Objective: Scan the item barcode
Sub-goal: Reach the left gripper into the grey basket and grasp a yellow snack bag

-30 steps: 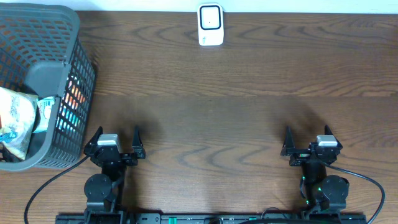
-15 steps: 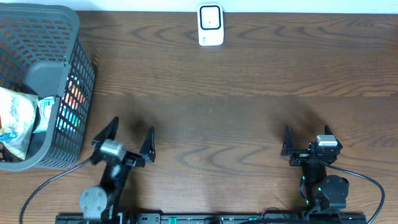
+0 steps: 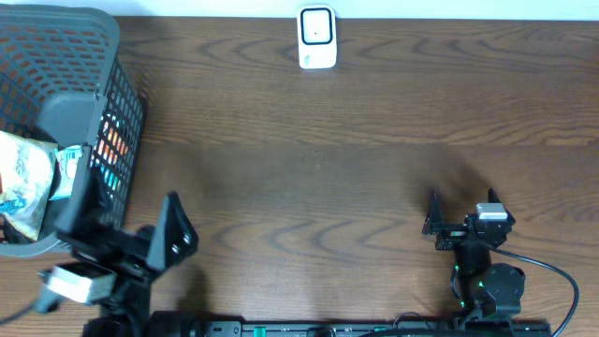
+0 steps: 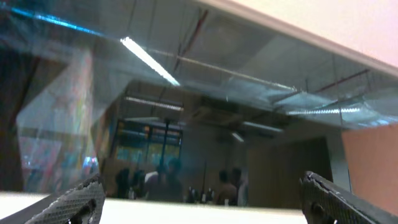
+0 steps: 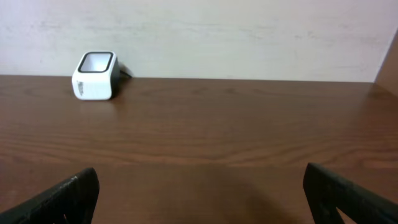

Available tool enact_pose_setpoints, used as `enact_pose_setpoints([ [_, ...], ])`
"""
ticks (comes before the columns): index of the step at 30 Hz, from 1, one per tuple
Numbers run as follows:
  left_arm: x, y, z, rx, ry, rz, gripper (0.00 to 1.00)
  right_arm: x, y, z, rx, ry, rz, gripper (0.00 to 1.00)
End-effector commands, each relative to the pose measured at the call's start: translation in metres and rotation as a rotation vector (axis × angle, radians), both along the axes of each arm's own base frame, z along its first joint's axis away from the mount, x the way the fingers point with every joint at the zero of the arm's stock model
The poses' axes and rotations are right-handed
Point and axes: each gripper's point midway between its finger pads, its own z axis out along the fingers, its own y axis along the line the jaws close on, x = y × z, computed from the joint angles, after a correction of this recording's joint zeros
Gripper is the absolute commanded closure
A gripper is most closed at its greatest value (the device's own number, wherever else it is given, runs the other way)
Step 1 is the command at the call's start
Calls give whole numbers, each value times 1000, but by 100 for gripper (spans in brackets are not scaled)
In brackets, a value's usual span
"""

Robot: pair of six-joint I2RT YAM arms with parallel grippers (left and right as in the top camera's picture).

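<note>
A: Grippers?
B: Both wide, empty: left gripper [image 3: 131, 223] beside basket [image 3: 120, 112], right gripper [image 3: 461, 220] over counter [image 3: 309, 187].
A: Item?
B: In basket, packet [image 3: 23, 178] left of left gripper; scanner [image 3: 317, 37] far ahead.

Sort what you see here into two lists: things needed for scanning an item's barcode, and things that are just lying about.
Needed for the job:
- white scanner
- grey basket
- packet inside the basket

Just there:
- wooden table
- pale wall behind it

Crinkled packet [image 3: 22, 180] inside grey basket [image 3: 114, 105]
</note>
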Motion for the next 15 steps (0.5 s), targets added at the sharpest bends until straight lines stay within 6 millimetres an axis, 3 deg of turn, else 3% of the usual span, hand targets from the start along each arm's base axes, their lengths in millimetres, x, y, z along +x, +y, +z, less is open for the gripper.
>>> enact_pose_setpoints([
  [1,22,1,50,7,52,19,2,0,-1,-2,14,5,-5,1],
  [5,81,10,77,62,316,133,2,0,-1,-1,14,4,-5,1],
  [9,127,14,90,369,544,299,2,0,-1,-1,14,4,-5,1],
  [13,164,27,68,561,785,373,2,0,-1,-1,14,4,-5,1],
  [15,180,28,47,604,888,354,2,0,-1,-2,14,5,-5,1],
])
